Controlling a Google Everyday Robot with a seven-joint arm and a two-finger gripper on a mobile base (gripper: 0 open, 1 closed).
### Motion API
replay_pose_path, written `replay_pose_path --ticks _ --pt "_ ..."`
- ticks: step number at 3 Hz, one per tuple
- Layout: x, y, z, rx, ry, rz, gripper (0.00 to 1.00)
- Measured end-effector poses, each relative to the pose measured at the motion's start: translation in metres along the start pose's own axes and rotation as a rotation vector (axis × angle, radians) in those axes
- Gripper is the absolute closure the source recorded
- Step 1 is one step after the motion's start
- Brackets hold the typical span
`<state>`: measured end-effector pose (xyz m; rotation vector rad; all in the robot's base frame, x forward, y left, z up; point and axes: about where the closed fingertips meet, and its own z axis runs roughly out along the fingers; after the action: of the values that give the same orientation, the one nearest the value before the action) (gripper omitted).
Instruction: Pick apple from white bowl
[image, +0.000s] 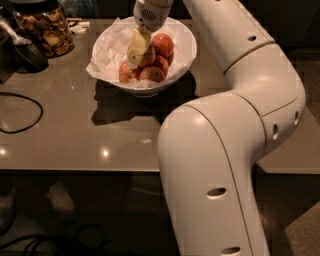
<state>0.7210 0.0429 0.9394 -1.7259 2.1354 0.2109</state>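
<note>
The surface (75, 135) is a glossy grey-brown top, dimly lit, with small spots of lamp glare near its front edge. A black cable (22, 112) loops across its left side. At the far left corner stands a glass jar (44, 27) of brown snacks, with a dark object (22, 52) just beside it. Below the front edge the floor is dark, with tangled cords (60, 240) barely visible.

The white bowl (182, 42) sits toward the back of the surface, lined with crumpled white paper (107, 50) and throwing a heavy shadow forward. It holds a heap of apples.

The white arm (225, 150) fills the right foreground. It rises from the bottom, bends at a thick elbow, and reaches back and left over the bowl. The gripper (133, 60) points down into the bowl on the left side of the heap, its tip among the fruit. Whether the jaws are wide, narrow, or closed on anything cannot be told. The apple (163, 45), the largest, lies in the bowl on top of the heap, just right of the gripper.
</note>
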Motion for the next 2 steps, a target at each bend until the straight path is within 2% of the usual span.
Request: replay_pose_path --ticks 2 --pt "0.0116 0.0028 0.0063 -0.015 0.012 0.005 0.14"
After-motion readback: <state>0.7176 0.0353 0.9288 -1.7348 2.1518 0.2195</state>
